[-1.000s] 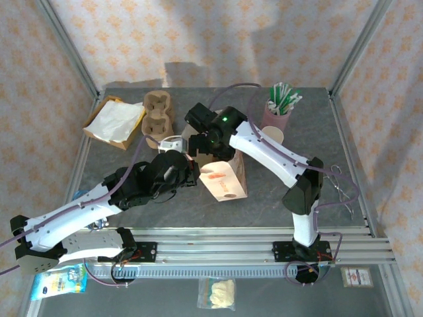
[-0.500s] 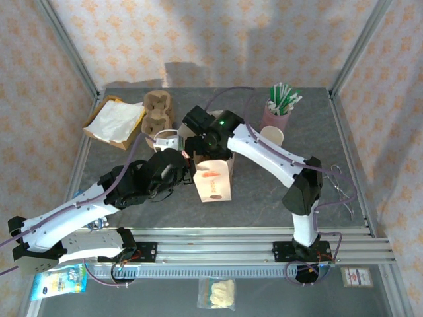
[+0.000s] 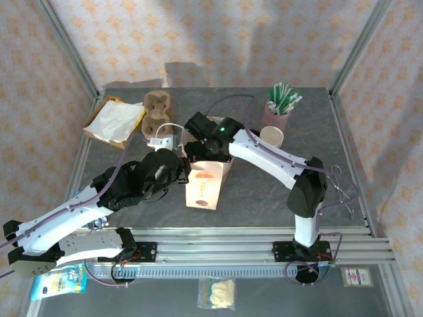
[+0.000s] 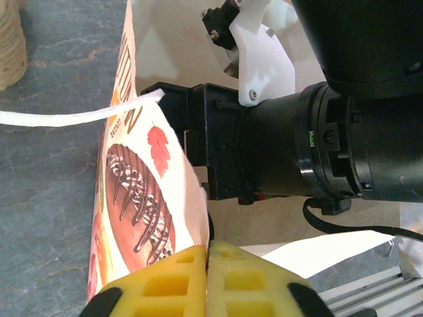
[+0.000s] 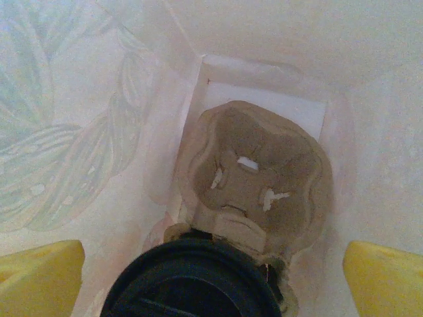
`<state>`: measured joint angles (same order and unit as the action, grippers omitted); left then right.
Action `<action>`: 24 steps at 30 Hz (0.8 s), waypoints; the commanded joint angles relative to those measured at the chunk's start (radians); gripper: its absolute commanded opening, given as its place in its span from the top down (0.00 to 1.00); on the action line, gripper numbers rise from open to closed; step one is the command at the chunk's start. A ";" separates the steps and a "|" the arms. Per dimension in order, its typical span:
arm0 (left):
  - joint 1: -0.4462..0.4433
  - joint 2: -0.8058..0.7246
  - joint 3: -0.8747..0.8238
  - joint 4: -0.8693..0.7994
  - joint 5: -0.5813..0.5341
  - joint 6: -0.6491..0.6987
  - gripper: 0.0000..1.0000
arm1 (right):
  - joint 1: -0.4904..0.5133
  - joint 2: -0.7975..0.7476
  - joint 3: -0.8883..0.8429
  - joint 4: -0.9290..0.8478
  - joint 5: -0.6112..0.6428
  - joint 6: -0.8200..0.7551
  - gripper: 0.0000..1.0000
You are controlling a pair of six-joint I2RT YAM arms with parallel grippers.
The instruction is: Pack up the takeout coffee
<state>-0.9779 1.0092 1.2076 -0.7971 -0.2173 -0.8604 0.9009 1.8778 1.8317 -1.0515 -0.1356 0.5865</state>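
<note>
The takeout coffee shows as a round black lid low in the right wrist view. It stands in a brown pulp cup carrier on the floor of a printed paper bag. My right gripper reaches down into the bag, open, with its yellow fingertips well clear of the lid on both sides. My left gripper is shut on the bag's upper edge, with the paper pinched between its yellow pads. From above, the left gripper is at the bag's left side.
A stack of pulp carriers and a box of napkins stand at the back left. A cup of straws and white paper cups are at the back right. The right arm's black wrist crowds the bag's mouth.
The bag has swung left and toward the near edge, from tilted to more upright. Both arms have followed it, the right gripper staying inside and the left still on its edge.
</note>
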 commanded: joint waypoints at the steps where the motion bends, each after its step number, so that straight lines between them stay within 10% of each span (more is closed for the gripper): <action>1: 0.011 -0.027 -0.003 -0.015 -0.051 0.019 0.81 | 0.006 -0.037 -0.011 0.007 0.013 0.001 0.00; 24: 0.024 -0.096 0.096 -0.109 -0.186 0.051 0.23 | 0.006 -0.074 0.004 0.013 -0.019 -0.003 0.00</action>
<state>-0.9657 0.9337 1.2610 -0.8639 -0.3466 -0.8417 0.9009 1.8519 1.8156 -1.0454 -0.1577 0.5865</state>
